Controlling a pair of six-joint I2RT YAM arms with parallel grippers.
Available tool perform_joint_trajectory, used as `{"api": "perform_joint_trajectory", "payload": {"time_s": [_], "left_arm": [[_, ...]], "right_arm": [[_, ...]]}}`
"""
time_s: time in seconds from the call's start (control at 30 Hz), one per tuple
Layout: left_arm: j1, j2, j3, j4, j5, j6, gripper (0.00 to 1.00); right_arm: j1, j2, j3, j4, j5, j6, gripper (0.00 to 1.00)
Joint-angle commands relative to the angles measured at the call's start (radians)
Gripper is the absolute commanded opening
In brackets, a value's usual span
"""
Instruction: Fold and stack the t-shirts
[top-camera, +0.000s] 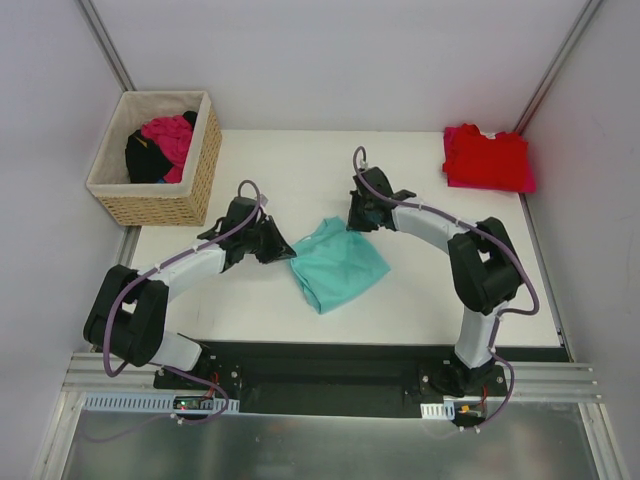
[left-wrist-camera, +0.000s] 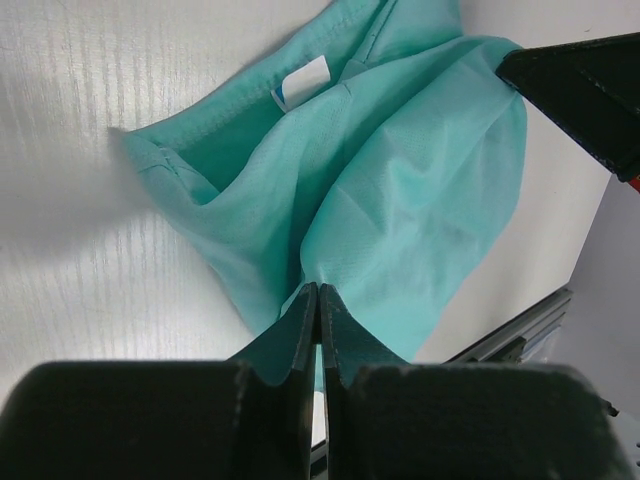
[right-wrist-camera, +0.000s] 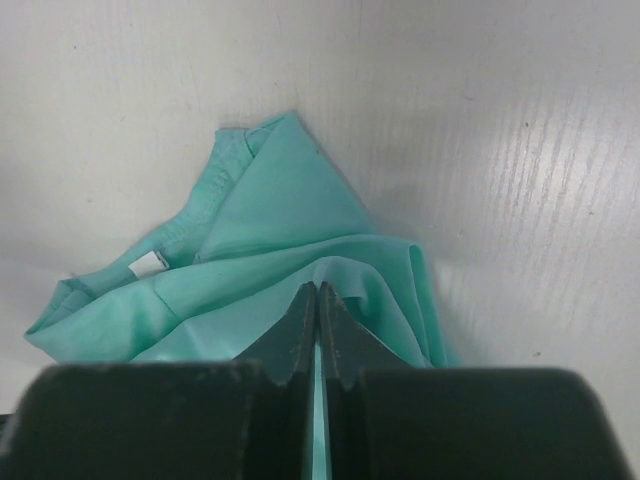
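While left fingers (left-wrist-camera: 298, 345) clamp, teal t-shirt (left-wrist-camera: 400, 200) between

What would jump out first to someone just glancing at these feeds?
The crumpled teal t-shirt at the table centre, pinched by the left pincer and right pincer, both shut on its cloth. Then the folded red t-shirt at the far right corner, and the wicker basket holding a pink garment far left.

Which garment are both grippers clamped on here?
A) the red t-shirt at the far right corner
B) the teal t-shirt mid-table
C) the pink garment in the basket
B: in each wrist view the left gripper and right gripper pinch an edge of the teal t-shirt; the red t-shirt lies untouched.
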Motion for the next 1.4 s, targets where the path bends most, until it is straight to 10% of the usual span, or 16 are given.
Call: {"api": "perform_joint_trajectory", "payload": {"time_s": [0.0, 0.53, 0.63, 0.77, 0.87, 1.07, 1.23, 1.37], "left_arm": [[0.021, -0.028, 0.009, -0.004, -0.031, 0.008, 0.00], [0.038, -0.099, -0.066, 0.003, -0.091, -0.009, 0.00], [0.041, -0.105, -0.079, 0.009, -0.097, -0.011, 0.00], [0.046, -0.123, -0.094, 0.011, -0.111, -0.011, 0.00], [0.052, -0.140, -0.108, 0.011, -0.118, -0.009, 0.00], [0.064, -0.171, -0.138, 0.011, -0.160, -0.009, 0.00], [0.068, -0.235, -0.160, -0.012, -0.220, -0.022, 0.98], [0.066, -0.332, -0.143, -0.038, -0.218, -0.040, 0.99]], "right_arm": [[-0.005, 0.018, 0.067, 0.009, 0.009, 0.021, 0.01], [0.007, 0.176, 0.199, 0.093, -0.104, 0.032, 0.01], [0.007, 0.199, 0.193, 0.142, -0.125, 0.024, 0.15], [0.007, 0.168, 0.193, 0.166, -0.084, -0.013, 0.67], [0.006, 0.069, 0.173, 0.167, -0.031, -0.054, 0.87], [0.010, -0.172, 0.081, 0.089, 0.006, -0.071, 0.97], [0.030, -0.349, -0.095, 0.098, -0.042, -0.017, 0.98], [0.063, -0.418, -0.215, 0.133, -0.063, 0.036, 0.98]]}}
